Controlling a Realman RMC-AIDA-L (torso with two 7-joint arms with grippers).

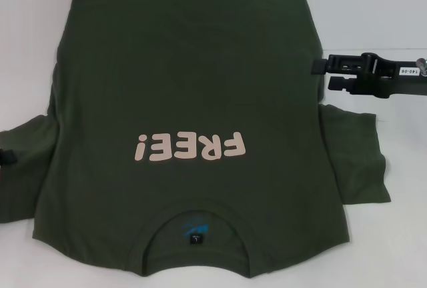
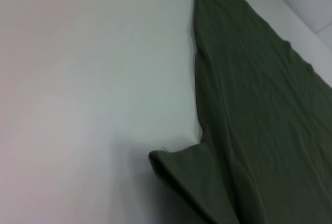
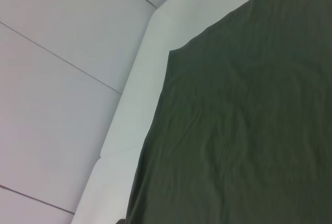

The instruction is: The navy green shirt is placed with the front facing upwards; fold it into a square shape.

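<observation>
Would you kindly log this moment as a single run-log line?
shirt: flat, print up, unfolded | right hand: at shirt's right edge above sleeve | left hand: at left sleeve, barely in view

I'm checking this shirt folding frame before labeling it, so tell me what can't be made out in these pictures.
- Left gripper: head view, cut off by the picture's edge; only a dark sliver shows by the sleeve.
- Navy green shirt hem: head view, cut off along the far edge.
- Blue inner label: head view, its print is too small to read.
- Right gripper: head view, by the shirt's side edge; contact with the cloth unclear. Neither wrist view shows fingers.
</observation>
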